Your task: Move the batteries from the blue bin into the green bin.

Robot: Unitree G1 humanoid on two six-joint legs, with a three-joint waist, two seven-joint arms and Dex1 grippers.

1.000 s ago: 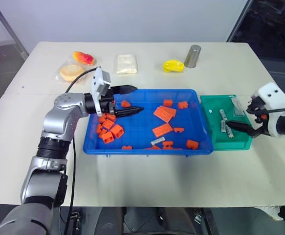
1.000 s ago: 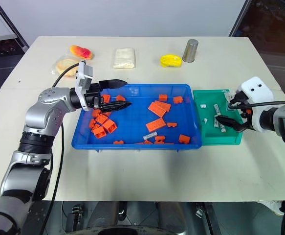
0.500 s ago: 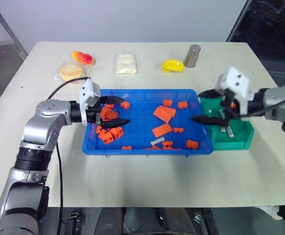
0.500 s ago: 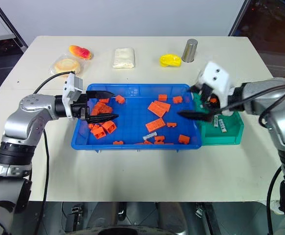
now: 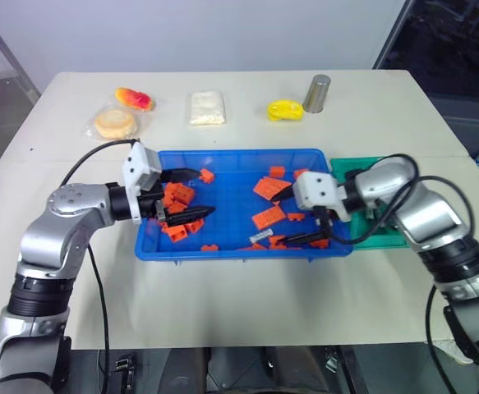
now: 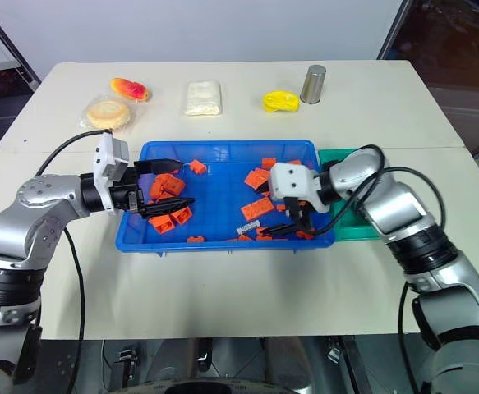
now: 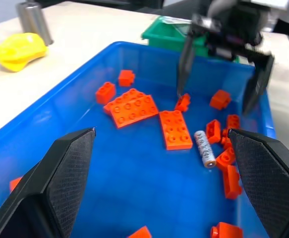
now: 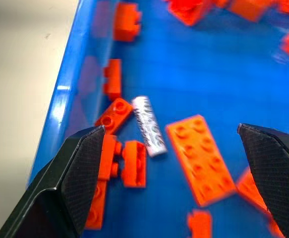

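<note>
On the left, the robot's left gripper hangs over the left end of the big flat bright-blue plastic bin, above a heap of little orange toy bricks; its two black fingers are spread apart and hold nothing; I think it waits there out of the way so the other arm has room.

In the middle, near the front wall of the blue bin, lies one thin silver-white battery with dark marks; it rests flat among small orange bricks and seems to touch one of them; a bigger flat orange brick sits just beside it.

To the right of that, the right gripper leans down into the blue bin, with its fingers spread wide, one on each side above the battery; it holds nothing and touches nothing yet; I think it is placed like this to come down and pinch the battery next.

On the far right, the smaller deep teal-green plastic bin stands tight against the blue bin, so the trip across is short.
</note>
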